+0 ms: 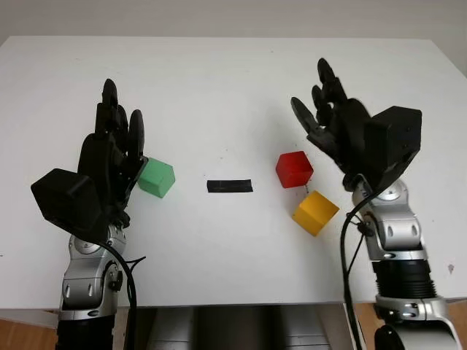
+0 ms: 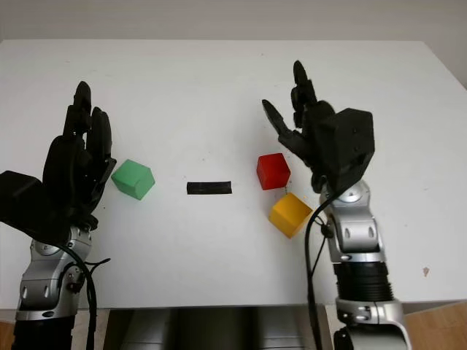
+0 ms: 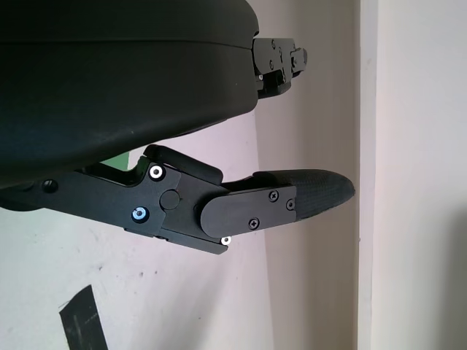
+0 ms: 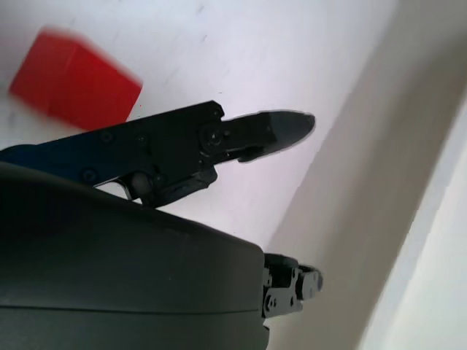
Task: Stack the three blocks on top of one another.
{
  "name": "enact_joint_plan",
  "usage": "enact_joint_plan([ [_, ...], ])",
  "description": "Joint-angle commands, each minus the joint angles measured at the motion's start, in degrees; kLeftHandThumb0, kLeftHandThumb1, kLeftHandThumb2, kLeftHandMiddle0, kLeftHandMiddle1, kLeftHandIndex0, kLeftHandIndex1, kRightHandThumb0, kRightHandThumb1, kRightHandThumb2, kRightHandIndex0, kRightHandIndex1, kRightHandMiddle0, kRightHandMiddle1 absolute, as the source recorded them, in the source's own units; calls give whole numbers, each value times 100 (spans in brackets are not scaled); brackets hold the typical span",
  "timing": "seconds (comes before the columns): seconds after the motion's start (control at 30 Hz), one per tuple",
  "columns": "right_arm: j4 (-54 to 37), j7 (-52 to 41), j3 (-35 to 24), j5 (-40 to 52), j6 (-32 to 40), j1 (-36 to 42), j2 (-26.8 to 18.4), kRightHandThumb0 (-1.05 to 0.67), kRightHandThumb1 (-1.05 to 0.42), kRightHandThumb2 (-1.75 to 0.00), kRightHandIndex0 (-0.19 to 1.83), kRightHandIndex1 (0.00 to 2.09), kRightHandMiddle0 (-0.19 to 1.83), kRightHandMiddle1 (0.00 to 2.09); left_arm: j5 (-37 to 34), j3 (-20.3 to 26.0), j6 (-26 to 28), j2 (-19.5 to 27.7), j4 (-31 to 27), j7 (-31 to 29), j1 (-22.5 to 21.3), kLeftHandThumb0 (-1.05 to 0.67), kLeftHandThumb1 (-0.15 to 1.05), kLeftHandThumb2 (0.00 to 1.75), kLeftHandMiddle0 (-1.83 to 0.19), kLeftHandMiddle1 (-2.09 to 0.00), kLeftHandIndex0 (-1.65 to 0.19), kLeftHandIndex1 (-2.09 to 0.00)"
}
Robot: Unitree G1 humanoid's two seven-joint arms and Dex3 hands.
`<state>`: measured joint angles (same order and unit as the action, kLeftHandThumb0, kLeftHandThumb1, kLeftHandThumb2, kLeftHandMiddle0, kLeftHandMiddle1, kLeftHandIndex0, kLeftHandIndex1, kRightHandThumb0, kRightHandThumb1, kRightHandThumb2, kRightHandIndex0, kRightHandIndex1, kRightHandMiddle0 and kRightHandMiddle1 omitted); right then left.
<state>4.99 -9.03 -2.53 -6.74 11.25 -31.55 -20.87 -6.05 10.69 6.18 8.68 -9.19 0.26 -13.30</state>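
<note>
Left eye view: yellow block corner-forward.

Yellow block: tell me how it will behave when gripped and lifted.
The yellow block looks rigid with flat faces, so it should sit stably and not roll. Its smooth painted surface may slip between fingers. It sits turned diagonally by the red block, so a grasp may nudge that.

No readable text, labels, brands, numbers or signs anywhere. Block faces plain: green block, red block, yellow block. Black tape strip on white table unmarked. Hand shells blank, just screw heads.
</note>
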Motion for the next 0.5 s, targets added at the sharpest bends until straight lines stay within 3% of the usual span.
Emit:
enact_joint_plan([
  [0.0,25,-115,132,-252,-185,-131,-323,-47,-86,-3,40,30,32,33,25,-2,-53,12,-42,-12,10,-69,105,54,15,-5,10,-5],
  [0.2,-275,-471,483,-1119,-290,-169,-1051,-42,-74,-4,49,26,44,29,72,-36,-83,-38,-83,25,58,-69,105,55,16,-5,10,-5],
  [0.3,-520,-713,665,-1522,-217,-94,-1315,-43,-74,-5,47,19,46,18,101,-65,-132,-72,-67,50,59,-67,105,56,16,-5,10,-5],
  [0.47,-631,-1102,1039,-2204,-686,-80,-1820,-50,-75,-5,46,13,51,10,107,-67,-103,-141,-85,103,34,-68,105,53,14,-6,9,-5],
])
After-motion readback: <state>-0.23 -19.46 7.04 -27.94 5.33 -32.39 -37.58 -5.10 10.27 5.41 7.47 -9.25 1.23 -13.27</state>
